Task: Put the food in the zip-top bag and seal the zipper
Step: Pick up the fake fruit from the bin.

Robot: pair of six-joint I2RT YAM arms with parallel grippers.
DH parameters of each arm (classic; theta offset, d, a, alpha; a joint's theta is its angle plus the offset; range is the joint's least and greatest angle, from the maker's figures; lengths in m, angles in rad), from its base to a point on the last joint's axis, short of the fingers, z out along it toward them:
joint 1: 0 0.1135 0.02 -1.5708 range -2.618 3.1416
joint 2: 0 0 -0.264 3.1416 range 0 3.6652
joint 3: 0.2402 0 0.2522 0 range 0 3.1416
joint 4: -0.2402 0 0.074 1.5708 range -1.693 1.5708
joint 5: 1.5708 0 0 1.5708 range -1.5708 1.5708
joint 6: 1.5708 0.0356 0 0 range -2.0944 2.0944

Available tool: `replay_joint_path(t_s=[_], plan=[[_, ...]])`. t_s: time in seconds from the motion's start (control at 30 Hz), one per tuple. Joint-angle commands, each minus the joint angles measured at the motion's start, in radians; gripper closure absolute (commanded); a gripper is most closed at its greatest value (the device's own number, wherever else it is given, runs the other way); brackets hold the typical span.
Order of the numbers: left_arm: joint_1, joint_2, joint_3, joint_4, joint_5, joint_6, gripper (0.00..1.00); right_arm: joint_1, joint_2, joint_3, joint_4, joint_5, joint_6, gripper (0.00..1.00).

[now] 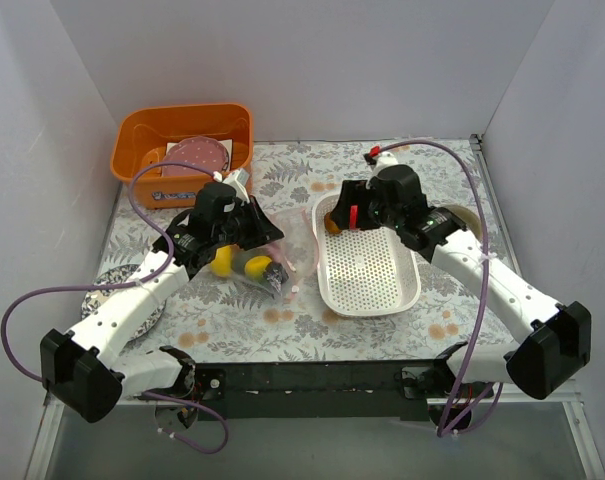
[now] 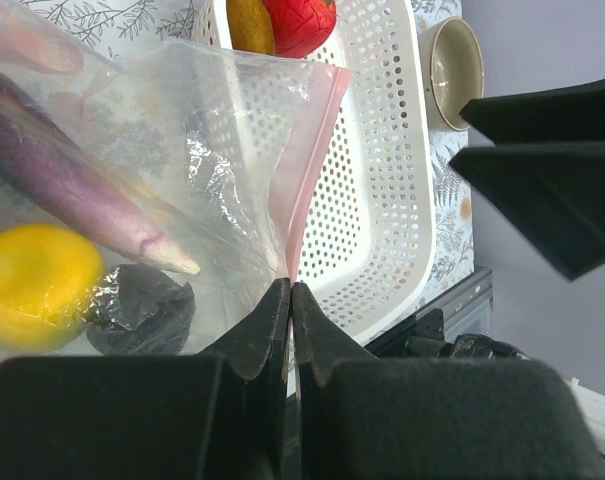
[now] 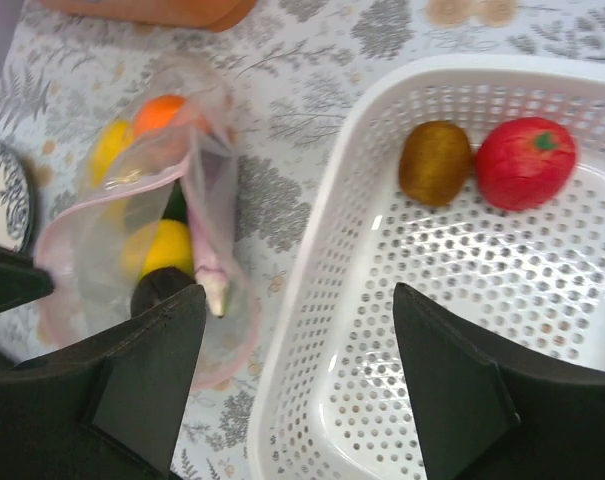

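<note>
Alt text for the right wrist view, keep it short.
The right end effector hangs open over a white perforated basket holding a brown piece and a red apple. Left of the basket, the clear zip-top bag lies on the floral tablecloth with an eggplant, a yellow piece and an orange piece inside.

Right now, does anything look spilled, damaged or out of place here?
Nothing spilled or damaged. The zip-top bag lies crumpled beside the white basket, its zipper pinched by the shut left gripper. The eggplant points its tip at the mouth but looks inside. A red apple and a brown piece sit in the basket.
</note>
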Motion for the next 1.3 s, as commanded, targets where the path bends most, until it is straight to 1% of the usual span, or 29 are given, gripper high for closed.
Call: replay_joint_path(t_s=[0.0, 0.03, 0.1, 0.2, 0.23, 0.27, 0.3, 0.4, 0.43, 0.5, 0.57, 0.6, 0.63, 0.67, 0.7, 0.77, 0.9, 1.07, 1.27], plan=[[-0.003, -0.032, 0.026, -0.007, -0.022, 0.017, 1.00, -0.092, -0.006, -0.023, -0.069, 0.061, 0.020, 0.18], [-0.003, -0.030, 0.023, -0.009, -0.020, 0.018, 1.00, -0.098, -0.003, -0.024, -0.109, 0.066, 0.021, 0.18], [-0.004, -0.033, 0.017, -0.004, -0.014, 0.012, 1.00, -0.115, 0.002, -0.034, -0.122, 0.061, 0.015, 0.18], [-0.004, -0.037, 0.008, 0.002, -0.003, 0.011, 1.00, -0.118, -0.017, -0.067, -0.086, 0.058, -0.019, 0.17], [-0.003, -0.037, 0.008, 0.003, 0.003, 0.012, 1.00, -0.118, -0.017, -0.069, -0.085, 0.086, -0.013, 0.14], [-0.003, -0.035, 0.006, 0.003, 0.003, 0.012, 1.00, -0.117, -0.017, -0.072, -0.083, 0.139, 0.003, 0.13], [-0.003, -0.034, 0.006, 0.005, 0.004, 0.014, 1.00, -0.118, -0.015, -0.073, -0.076, 0.155, -0.009, 0.13], [-0.003, -0.027, 0.006, 0.008, 0.012, 0.009, 1.00, -0.120, 0.012, -0.070, -0.043, 0.167, -0.109, 0.12], [-0.004, -0.026, 0.005, 0.010, 0.015, 0.006, 1.00, -0.120, 0.023, -0.066, -0.037, 0.170, -0.138, 0.13], [-0.003, -0.023, 0.005, 0.014, 0.024, 0.005, 1.00, -0.121, 0.058, -0.048, -0.028, 0.218, -0.180, 0.13], [-0.003, -0.021, 0.005, 0.014, 0.026, 0.005, 1.00, -0.131, 0.104, -0.005, -0.074, 0.280, -0.190, 0.11], [-0.004, -0.021, 0.003, 0.014, 0.027, 0.006, 1.00, -0.140, 0.164, 0.041, -0.127, 0.272, -0.197, 0.09], [-0.003, -0.023, 0.006, 0.016, 0.027, 0.008, 1.00, -0.167, 0.186, 0.045, -0.122, 0.237, -0.210, 0.10], [-0.003, -0.021, 0.005, 0.014, 0.029, 0.008, 1.00, -0.186, 0.196, 0.028, -0.081, 0.136, -0.215, 0.04], [-0.004, -0.020, 0.005, 0.014, 0.032, 0.008, 1.00, -0.207, 0.207, 0.004, 0.012, 0.073, -0.210, 0.02], [-0.003, -0.017, 0.008, 0.014, 0.038, 0.011, 1.00, -0.267, 0.223, -0.043, 0.076, -0.042, -0.165, 0.04], [-0.003, -0.020, 0.006, 0.008, 0.044, 0.011, 1.00, -0.286, 0.317, 0.018, 0.079, -0.028, -0.148, 0.06], [-0.003, -0.032, 0.006, -0.006, 0.040, 0.018, 1.00, -0.286, 0.397, 0.091, 0.099, -0.032, -0.151, 0.10], [-0.003, -0.034, 0.008, -0.023, 0.024, 0.034, 1.00, -0.295, 0.489, 0.155, 0.118, -0.075, -0.141, 0.13]])
